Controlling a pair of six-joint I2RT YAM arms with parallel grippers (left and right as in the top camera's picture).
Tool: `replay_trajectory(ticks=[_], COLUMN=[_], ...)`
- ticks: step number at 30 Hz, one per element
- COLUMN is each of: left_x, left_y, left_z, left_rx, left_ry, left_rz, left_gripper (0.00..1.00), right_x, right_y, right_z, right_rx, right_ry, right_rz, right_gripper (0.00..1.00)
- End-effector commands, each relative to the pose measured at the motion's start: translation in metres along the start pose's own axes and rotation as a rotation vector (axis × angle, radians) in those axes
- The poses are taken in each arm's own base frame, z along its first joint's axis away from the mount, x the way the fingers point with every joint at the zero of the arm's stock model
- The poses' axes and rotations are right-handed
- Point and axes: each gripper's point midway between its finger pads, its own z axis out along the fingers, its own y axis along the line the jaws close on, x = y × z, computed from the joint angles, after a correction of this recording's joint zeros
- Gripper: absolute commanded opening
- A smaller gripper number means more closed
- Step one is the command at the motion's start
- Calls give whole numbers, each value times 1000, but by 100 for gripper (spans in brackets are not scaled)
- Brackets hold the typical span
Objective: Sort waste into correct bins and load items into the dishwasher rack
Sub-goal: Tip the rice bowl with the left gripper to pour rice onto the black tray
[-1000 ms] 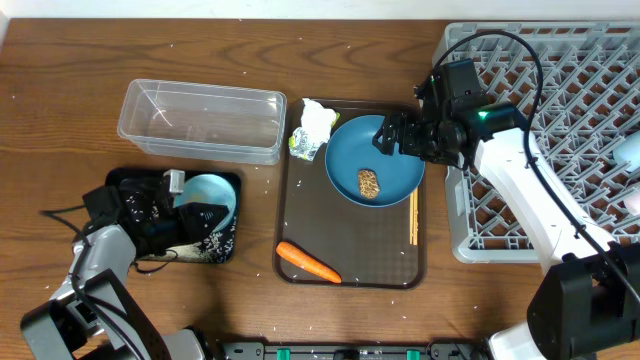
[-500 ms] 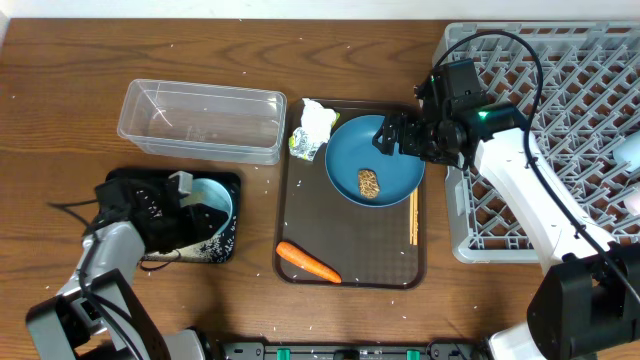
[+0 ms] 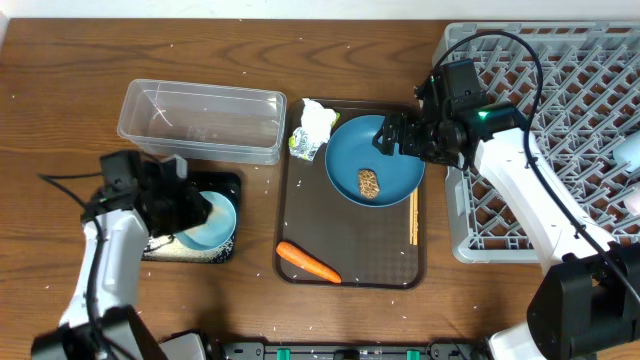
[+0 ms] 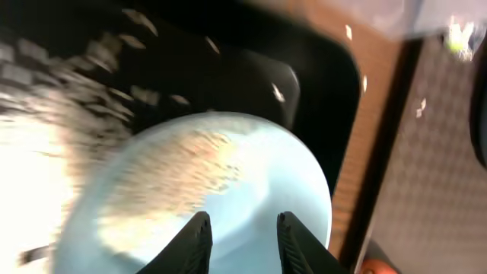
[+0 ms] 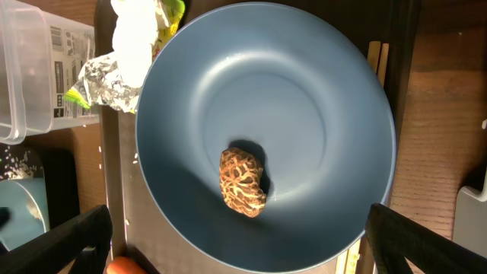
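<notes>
From above, the small black tray (image 3: 228, 182) on the wooden desk (image 3: 60, 100) holds white rice grains (image 3: 190, 250) and the small cup with a pale blue inside (image 3: 212, 224). The left hand (image 3: 193, 209) has its fingers close together and holds that cup. On the big brown tray (image 3: 370, 245), the round dark-blue plate (image 3: 395, 150) carries the brown food lump (image 3: 369, 183), lying long-ways from far to near. The orange carrot (image 3: 308, 263) lies slanted, its thin tip toward the near right. The right hand (image 3: 385, 135) is spread wide over the plate.

Left wrist: the cup is over the black tray, with blurry rice beside it.

Right wrist: the lump sits mid-plate, and the crumpled wrapper (image 5: 129, 53) touches the rim.
</notes>
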Motion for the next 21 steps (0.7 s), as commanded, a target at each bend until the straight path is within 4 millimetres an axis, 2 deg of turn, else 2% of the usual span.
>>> replay_trajectory(ticks=[1, 6, 10, 14, 17, 21], left_x=[-8, 14, 10, 9, 15, 13], left_y=[10, 28, 36, 43, 55, 78], left_z=[-13, -12, -5, 9, 18, 11], left_rx=[-93, -215, -245, -252, -303, -443], left_ry=[-28, 53, 51, 75, 116, 102], left_rz=[-41, -112, -141, -148, -157, -190], left_gripper=[30, 30, 20, 20, 19, 19], right_x=[1, 1, 0, 1, 1, 1], right_y=[5, 5, 6, 5, 5, 5], right_z=[1, 1, 1, 1, 1, 1], right_rx=[-10, -9, -12, -10, -9, -10], right_ry=[0, 0, -4, 0, 1, 0], right_rz=[-11, -11, -12, -11, -11, -11], right_gripper=[99, 99, 99, 99, 99, 99])
